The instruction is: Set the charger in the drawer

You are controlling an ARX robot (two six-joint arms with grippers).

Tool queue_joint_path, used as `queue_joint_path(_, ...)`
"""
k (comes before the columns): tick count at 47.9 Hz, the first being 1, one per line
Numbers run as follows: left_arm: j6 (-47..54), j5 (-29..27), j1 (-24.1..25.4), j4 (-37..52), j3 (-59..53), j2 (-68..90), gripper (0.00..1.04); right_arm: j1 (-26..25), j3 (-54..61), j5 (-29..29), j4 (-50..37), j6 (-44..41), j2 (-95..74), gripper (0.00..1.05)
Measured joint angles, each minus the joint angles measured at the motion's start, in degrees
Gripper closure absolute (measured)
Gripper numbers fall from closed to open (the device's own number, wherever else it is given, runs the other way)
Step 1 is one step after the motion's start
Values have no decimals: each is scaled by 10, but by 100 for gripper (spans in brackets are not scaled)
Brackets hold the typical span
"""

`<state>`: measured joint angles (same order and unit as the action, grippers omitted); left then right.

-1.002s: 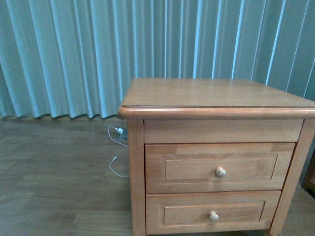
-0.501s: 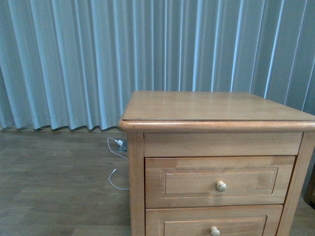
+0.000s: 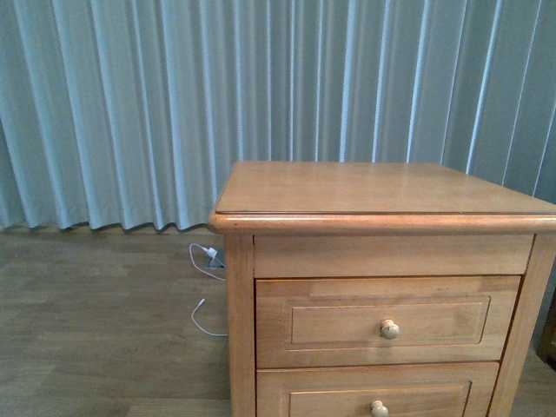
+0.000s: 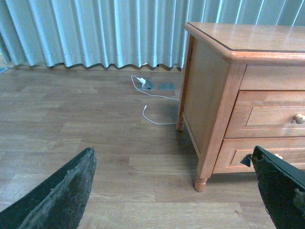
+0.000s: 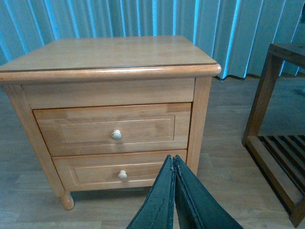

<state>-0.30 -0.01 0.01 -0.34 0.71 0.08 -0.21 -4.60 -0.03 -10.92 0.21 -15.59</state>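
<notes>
Honey-coloured wooden nightstand [image 3: 382, 287] against pale blue pleated curtains [image 3: 217, 95], on a wood-plank floor [image 3: 95, 330]. Both drawers shut: the taller-fronted drawer [image 3: 387, 321] with its round knob [image 3: 390, 328] above, the shallower lower drawer [image 5: 119, 172] beneath, partly cut off in the front view. Nightstand top bare and glossy.

Left gripper [image 4: 176, 191] spread wide, dark fingers [image 4: 57, 195] at either edge of the left wrist view, holding nothing, low over the floor beside the nightstand's side. Right gripper [image 5: 174, 164] pressed closed, fingers together with nothing between them, in front of the lower drawer.

Thin white cable [image 4: 155, 107] trailing across the floor from a white plug [image 4: 141, 80] near the curtain hem, beside what looks like a floor socket plate [image 4: 166, 86]. Charger visible as this white plug and cable. Dark wooden slatted shelf [image 5: 281, 143] to one side of the nightstand.
</notes>
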Motion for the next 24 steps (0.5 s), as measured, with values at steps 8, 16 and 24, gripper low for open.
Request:
queue_joint_path(8,0,0,0,0,0,0,6,0,12,0,12,0,27,103)
queue_joint_path(16,0,0,0,0,0,0,6,0,21,0,24,0,47,103)
queue_joint_path(24,0,0,0,0,0,0,6,0,42,0,109,0,150,103)
